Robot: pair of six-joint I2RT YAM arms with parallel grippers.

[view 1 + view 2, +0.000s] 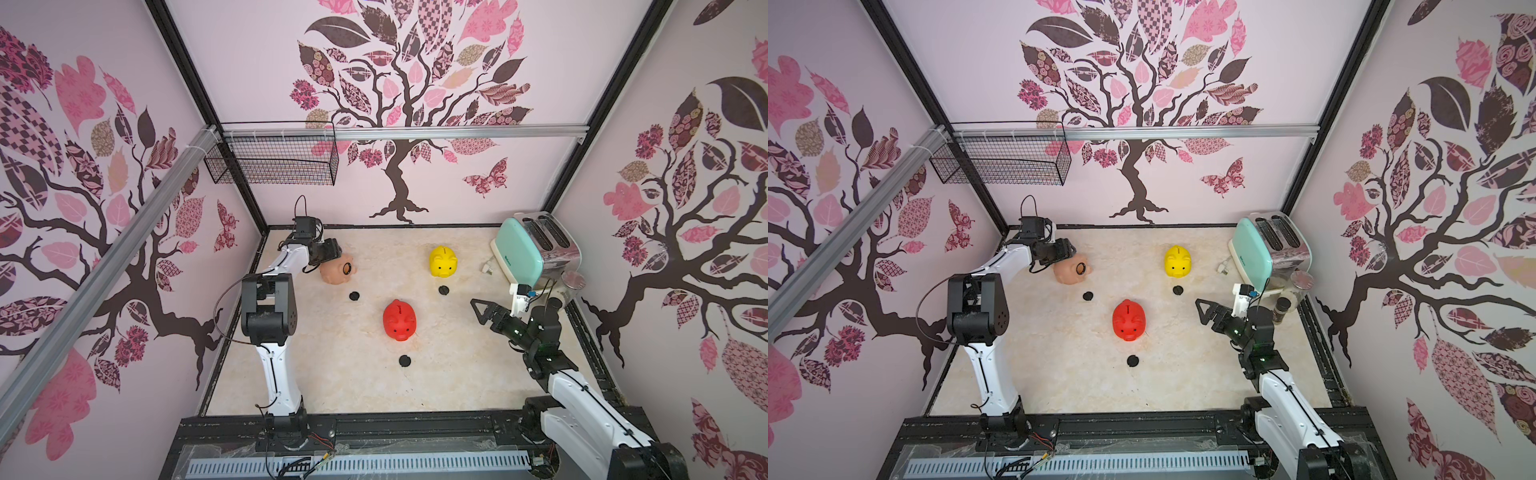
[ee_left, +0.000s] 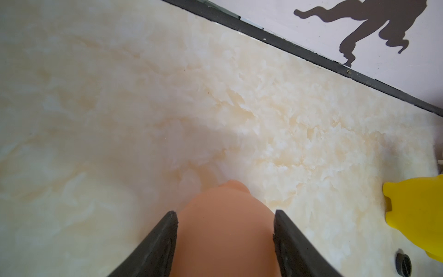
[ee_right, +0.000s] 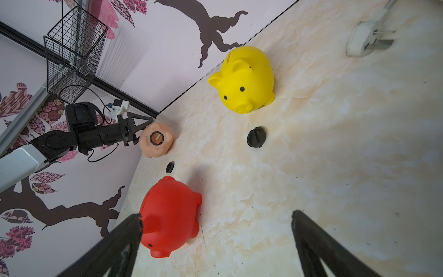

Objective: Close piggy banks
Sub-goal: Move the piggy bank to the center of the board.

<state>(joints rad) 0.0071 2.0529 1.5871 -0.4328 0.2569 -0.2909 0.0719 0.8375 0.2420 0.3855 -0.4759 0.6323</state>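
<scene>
Peach plastic fills the left gripper (image 2: 225, 213): its black fingers (image 2: 155, 247) press both flanks of the peach pig (image 1: 333, 275), which is tipped on its side at the far left of the table (image 1: 353, 386) with its belly hole (image 1: 348, 268) uncovered. The right gripper (image 3: 215, 215) hovers spread wide and empty beside the red pig (image 1: 400, 320). The yellow pig (image 1: 443, 261) stands farther back. Three black plugs (image 1: 354, 296) lie loose on the table.
</scene>
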